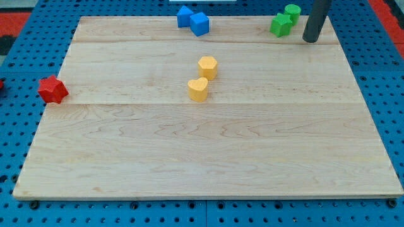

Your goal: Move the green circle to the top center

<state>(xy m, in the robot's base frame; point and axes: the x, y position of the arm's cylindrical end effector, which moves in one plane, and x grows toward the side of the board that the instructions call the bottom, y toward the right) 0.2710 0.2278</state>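
tip: my tip [310, 40] sits at the view's top right, on the board near its top edge; rod rises out of frame at the top
claw: none on this rig, just the bare rod, so nothing to release, clench or grasp
green circle: green circle [292, 12] at the view's top right corner of the board, just left of the rod and slightly above the tip; small gap between them, contact not evident
green star: green star [281, 25] just below-left of the green circle, the 2 look touching or nearly so; left of the tip, apart from it
blue pair: blue cube [199, 24] and a 2nd blue block [184, 16], shape unclear, side by side and touching at the top edge, about top center, slightly left of mid; well apart from the green pair
yellow pair: yellow hexagon [207, 67] and yellow heart [197, 89] near board center, heart below-left of hexagon, close, maybe just touching
red: red star [52, 89] at the board's left edge, about mid height, partly overhanging the edge, well apart from everything else
board: wooden board [208, 157] lying on a blue pegboard surface [391, 113]
count: 7 blocks in view
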